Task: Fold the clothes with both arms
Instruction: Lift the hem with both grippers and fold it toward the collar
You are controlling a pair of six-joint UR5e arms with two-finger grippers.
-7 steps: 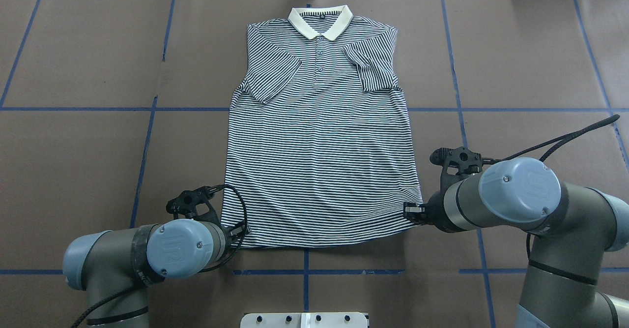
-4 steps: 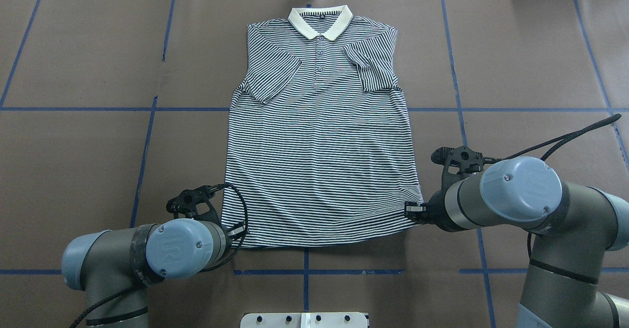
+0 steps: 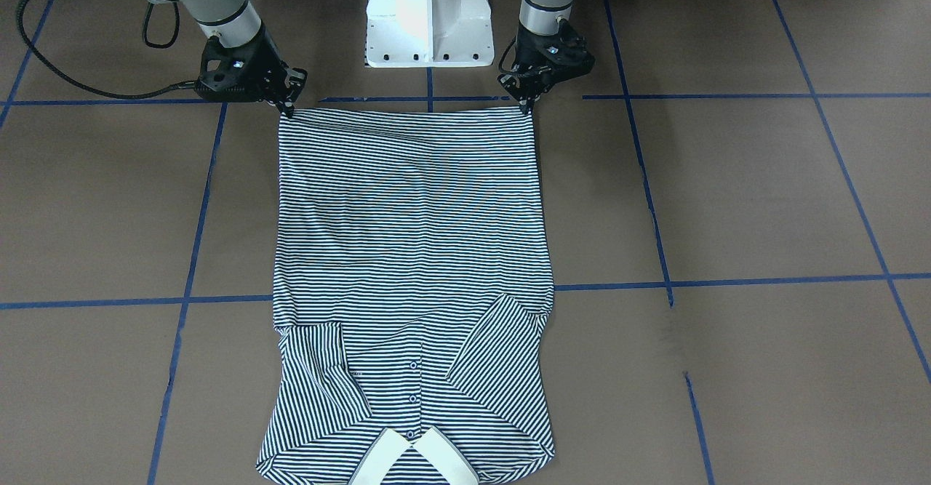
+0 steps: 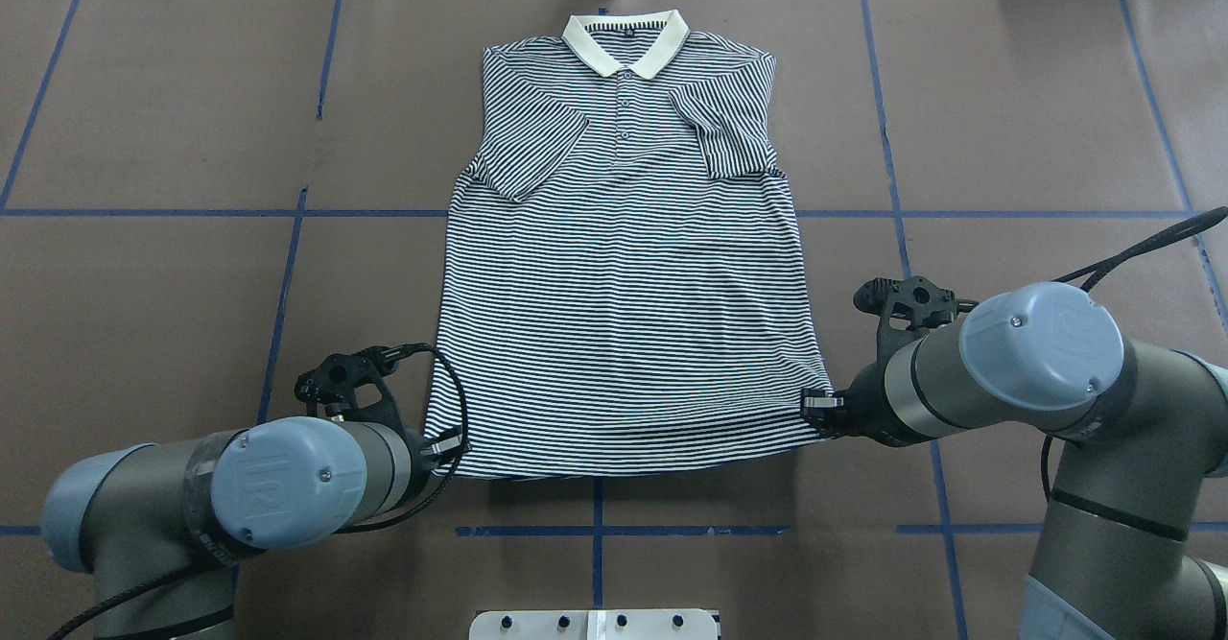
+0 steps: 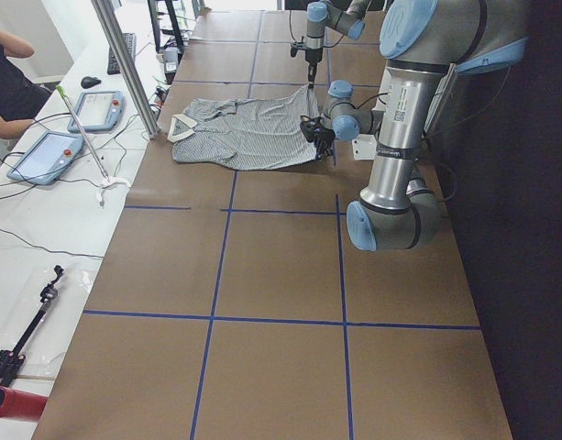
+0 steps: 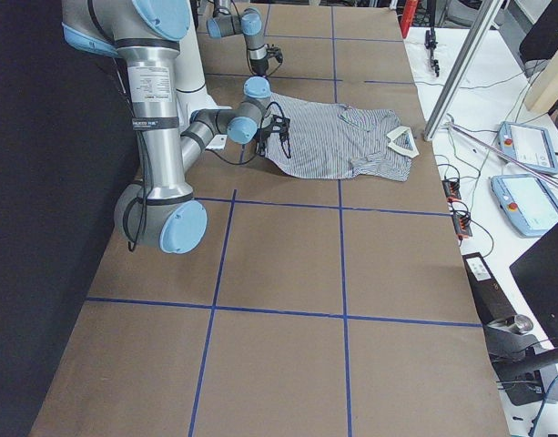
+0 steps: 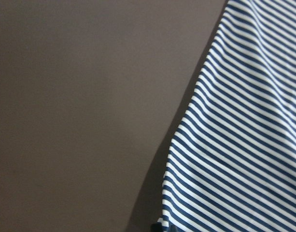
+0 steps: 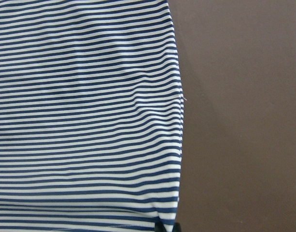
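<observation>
The clothes are one navy-and-white striped polo shirt (image 4: 624, 285) lying flat on the brown table, its white collar (image 4: 625, 45) at the far side and both sleeves folded inward. My left gripper (image 4: 447, 448) is shut on the hem's left corner, which the front-facing view puts on its right (image 3: 525, 104). At the opposite hem corner my right gripper (image 4: 814, 403) is shut as well, on that view's left (image 3: 286, 107). Each wrist view shows striped cloth (image 7: 244, 145) (image 8: 85, 121) up close, with a dark fingertip at the bottom edge.
Blue tape lines (image 4: 595, 531) divide the brown table top into a grid. The white pedestal base (image 3: 428, 19) stands just behind the hem. Beyond the collar, a white bench carries tablets (image 5: 47, 156) and cables.
The left arm has risen a little, the right arm has hardly moved. Both grippers stay at the hem corners, and the hem's left corner has been lifted a little.
</observation>
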